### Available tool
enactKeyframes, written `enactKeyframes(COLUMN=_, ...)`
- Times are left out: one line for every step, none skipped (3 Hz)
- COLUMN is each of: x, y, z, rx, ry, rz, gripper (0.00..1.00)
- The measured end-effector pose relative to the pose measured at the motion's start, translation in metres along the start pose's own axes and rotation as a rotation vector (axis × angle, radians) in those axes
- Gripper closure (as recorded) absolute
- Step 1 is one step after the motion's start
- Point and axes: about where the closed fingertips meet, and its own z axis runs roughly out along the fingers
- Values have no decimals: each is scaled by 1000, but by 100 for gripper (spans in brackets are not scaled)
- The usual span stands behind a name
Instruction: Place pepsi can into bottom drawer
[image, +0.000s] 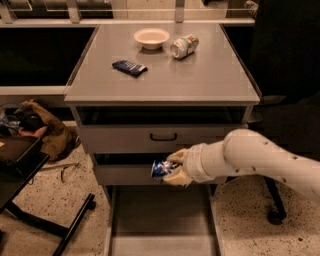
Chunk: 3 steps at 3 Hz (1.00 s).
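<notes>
Pepsi can (160, 169) is clamped between the gripper's (169, 169) two pale fingers (176, 156), one above it and one below, with its blue end sticking out toward 9 o'clock. Gripper and can hang in front of a closed grey drawer front (125, 175), above the open bottom drawer (160, 220) at 6 o'clock. Up at 12 o'clock, the cabinet top (200, 80) holds a bowl (151, 37), a silver-white can (183, 46) and a dark packet (129, 67).

Claw (171, 169) grips pepsi can (160, 169) above open btm drawer (160, 222).
</notes>
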Motion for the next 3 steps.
enactKeyframes(x=34, y=35, z=36, rx=-84, ry=-22, rz=38, gripper=100)
enactKeyframes(x=34, y=35, z=36, rx=-84, ry=-22, rz=38, gripper=100)
enactKeyframes(x=49, y=40, z=53, rx=-62, ry=-24, rz=54, gripper=100)
